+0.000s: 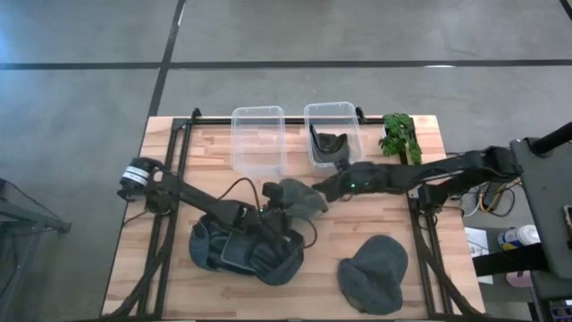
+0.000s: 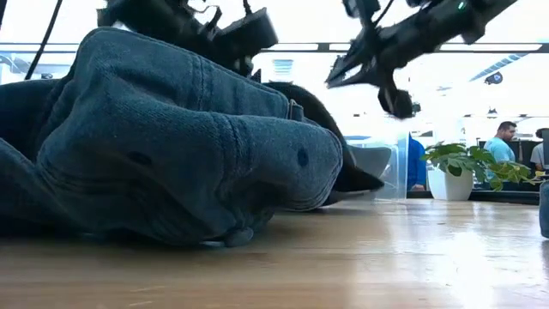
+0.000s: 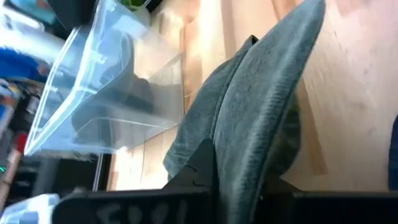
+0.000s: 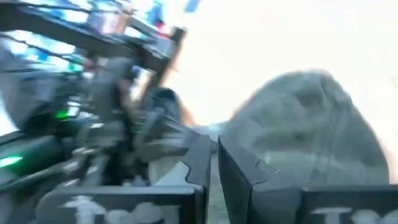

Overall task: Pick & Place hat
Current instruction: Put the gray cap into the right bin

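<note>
The grey hat (image 1: 299, 196) sits between the left gripper (image 1: 279, 204) and the right gripper (image 1: 323, 193), its soft brim pinched in the left claw's closed fingers. A second grey hat (image 1: 374, 273) lies flat on the table (image 1: 375, 224), well apart from both claws. A dark hat (image 1: 331, 147) rests inside the right clear bin (image 1: 332, 134), behind the right claw

two bins stand side by side at the table's (image 1: 375, 228) far edge: the left bin (image 1: 257, 139) and the right bin (image 1: 332, 125), with a hat inside (image 1: 331, 146). a plant (image 1: 399, 136) stands right of them. near the middle one hat (image 1: 299, 197) is held up by the left gripper, a heap of hats (image 1: 246, 250) lies at front left, another hat (image 1: 374, 273) at front right.
</note>
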Controlling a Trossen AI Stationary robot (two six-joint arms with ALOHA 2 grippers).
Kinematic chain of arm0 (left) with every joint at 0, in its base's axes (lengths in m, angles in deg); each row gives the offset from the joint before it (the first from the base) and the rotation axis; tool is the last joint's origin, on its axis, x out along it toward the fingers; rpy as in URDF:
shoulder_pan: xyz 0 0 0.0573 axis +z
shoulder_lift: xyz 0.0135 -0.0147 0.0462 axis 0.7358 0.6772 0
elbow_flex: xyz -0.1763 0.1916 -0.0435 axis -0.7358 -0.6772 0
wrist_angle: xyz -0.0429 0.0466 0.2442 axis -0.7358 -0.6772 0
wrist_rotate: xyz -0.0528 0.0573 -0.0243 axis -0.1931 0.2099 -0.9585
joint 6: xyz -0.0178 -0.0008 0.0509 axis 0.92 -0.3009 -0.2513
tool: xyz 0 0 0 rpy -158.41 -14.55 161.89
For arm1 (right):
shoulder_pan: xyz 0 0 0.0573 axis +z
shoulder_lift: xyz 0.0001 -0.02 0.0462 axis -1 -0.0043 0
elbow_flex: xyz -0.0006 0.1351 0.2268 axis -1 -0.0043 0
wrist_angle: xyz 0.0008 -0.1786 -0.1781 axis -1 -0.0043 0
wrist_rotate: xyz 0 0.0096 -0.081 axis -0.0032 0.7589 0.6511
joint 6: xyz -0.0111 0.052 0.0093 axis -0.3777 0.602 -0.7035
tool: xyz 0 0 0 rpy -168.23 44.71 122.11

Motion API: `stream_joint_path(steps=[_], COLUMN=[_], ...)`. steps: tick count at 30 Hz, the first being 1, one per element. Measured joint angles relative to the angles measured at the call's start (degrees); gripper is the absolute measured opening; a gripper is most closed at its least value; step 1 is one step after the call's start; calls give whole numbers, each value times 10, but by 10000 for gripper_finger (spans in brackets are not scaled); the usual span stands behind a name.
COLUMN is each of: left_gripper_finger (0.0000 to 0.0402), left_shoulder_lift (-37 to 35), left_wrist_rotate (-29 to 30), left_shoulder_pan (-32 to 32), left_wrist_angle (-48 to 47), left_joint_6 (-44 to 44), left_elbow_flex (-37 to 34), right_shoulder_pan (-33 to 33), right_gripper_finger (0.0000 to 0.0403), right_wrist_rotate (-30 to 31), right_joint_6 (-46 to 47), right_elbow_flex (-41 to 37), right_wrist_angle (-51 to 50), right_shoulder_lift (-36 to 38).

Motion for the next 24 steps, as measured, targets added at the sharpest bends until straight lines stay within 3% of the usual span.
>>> stream_joint_path(steps=[8,14,18,24], left_gripper_finger=[6,6,6,6], left_shoulder_lift=[-115,-212,-273,-319], left_wrist_rotate=[-89,-102,-117,-78], left_shoulder_pan=[16,61,80,76], left_wrist_angle=[-184,-278,-321,-319], left_joint_6=[134,291,413,470], left_elbow_flex=[144,229,248,244], right_shoulder_pan=[0,1,1,6], right_gripper_finger=[27,27,27,27], right_wrist_rotate=[57,113,157,165], right_joint_6=[-112,-194,-209,-202], right_elbow_flex=[0,0,0,0], right_wrist_angle=[-11,-62,-140,-188], right_shoulder_lift=[155,236,261,231])
